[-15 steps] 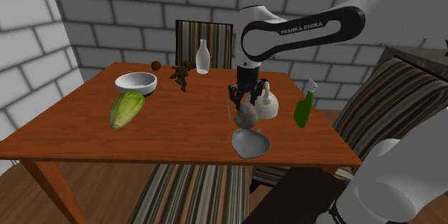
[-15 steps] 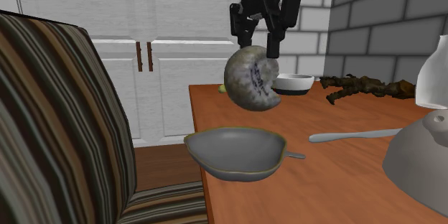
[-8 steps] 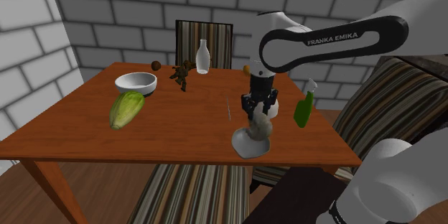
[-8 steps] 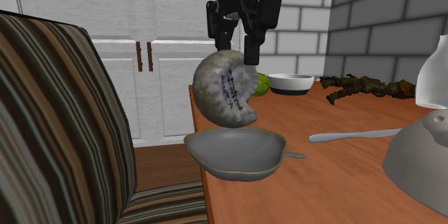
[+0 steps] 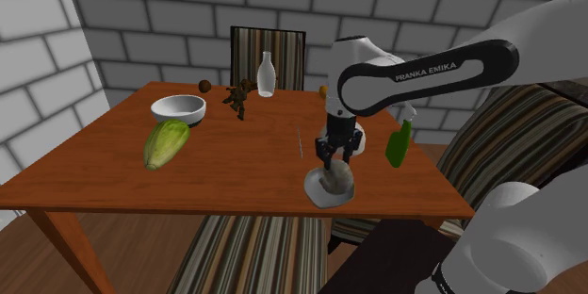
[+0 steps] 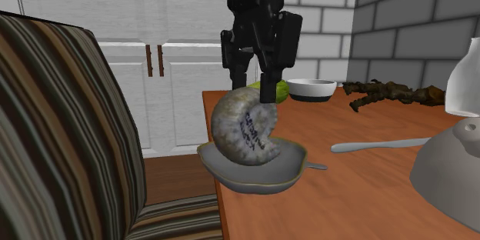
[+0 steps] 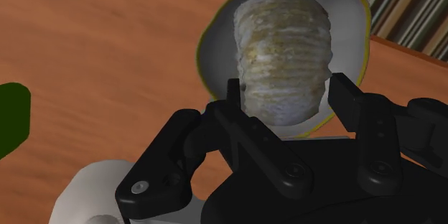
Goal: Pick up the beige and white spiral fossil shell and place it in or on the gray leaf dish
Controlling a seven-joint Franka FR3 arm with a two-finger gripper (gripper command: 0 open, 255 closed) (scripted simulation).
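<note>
Shoulder view: your arm is reaching down over the near edge of the wooden table (image 5: 226, 165). The black gripper (image 5: 334, 157) is pointing straight down and pinching the top of the spiral shell (image 5: 336, 177). The shell is sitting in the gray leaf dish (image 5: 316, 191), close to the table's front edge. A green bottle (image 5: 400, 141) is standing to the dish's right in this view. A lettuce head (image 5: 166, 142) and a white bowl (image 5: 178, 108) are lying close together on the left. A white bottle (image 5: 266, 74) is standing at the far edge in front of a striped chair (image 5: 267, 52).

Second exterior view: you're seeing the gripper (image 6: 252, 92) hanging vertical, with its two fingers straddling the upper rim of the shell (image 6: 245, 128). The shell is standing on edge, with its underside touching the dish (image 6: 261, 178). The dish is sitting at the table edge. A gray utensil (image 6: 381, 145) is lying just right of it, and the white bowl (image 6: 313, 89) is farther back.

Wrist view: the fingers (image 7: 233, 93) are clasping the ribbed beige-gray shell (image 7: 281, 50) from both sides, neither spread wide nor pressed together. The shell is lying inside the dish (image 7: 352, 21), whose yellowish rim is ringing it.
</note>
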